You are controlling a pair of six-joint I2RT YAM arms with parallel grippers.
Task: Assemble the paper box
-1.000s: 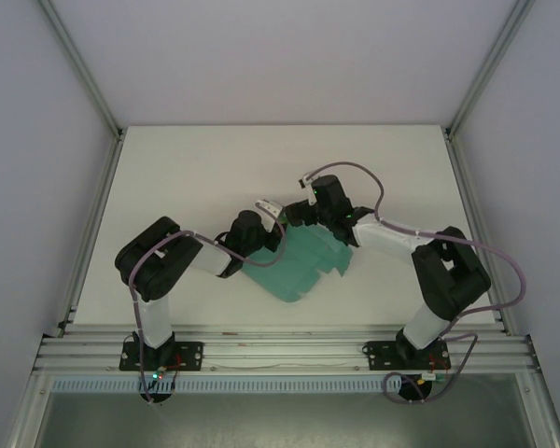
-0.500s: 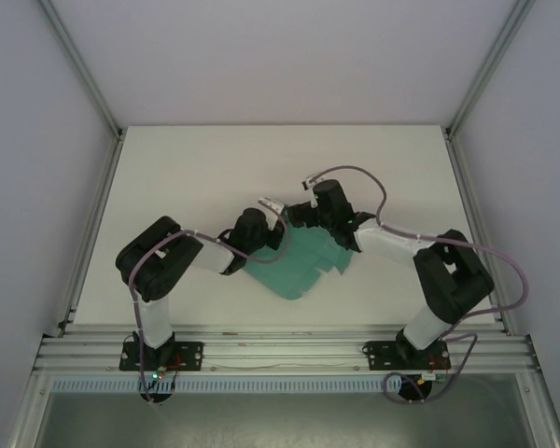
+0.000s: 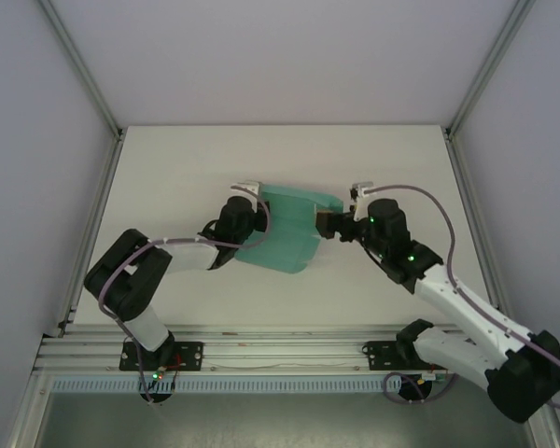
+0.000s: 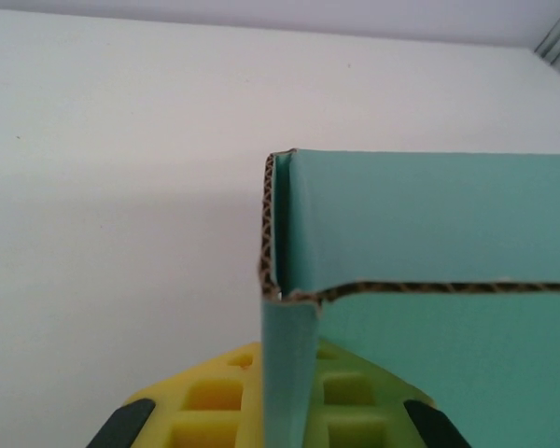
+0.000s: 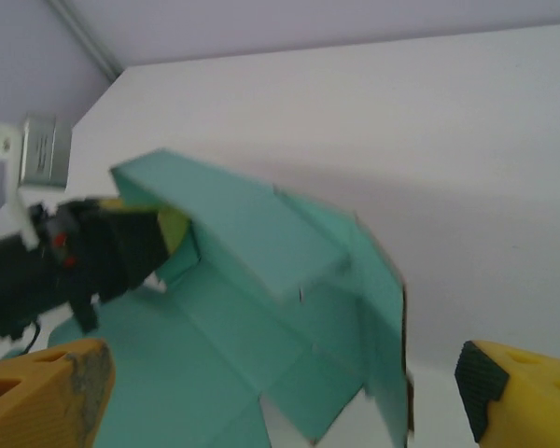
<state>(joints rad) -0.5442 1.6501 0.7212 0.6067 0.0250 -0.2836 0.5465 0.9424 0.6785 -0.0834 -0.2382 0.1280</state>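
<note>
Teal corrugated cardboard, the paper box [image 3: 285, 233] sits part-folded at the middle of the white counter [image 3: 168, 168], with its far flap bent upward. The left fingers [image 4: 205, 401] are clenched on a folded wall at the box's left edge. The right fingers [image 5: 47, 392] are spread wide, just beside its right edge, grasping nothing

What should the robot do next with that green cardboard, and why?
Probably close the right gripper on the raised flap of the paper box facing it: its fingers stand open there, while the left gripper pinches the opposite edge.
</note>
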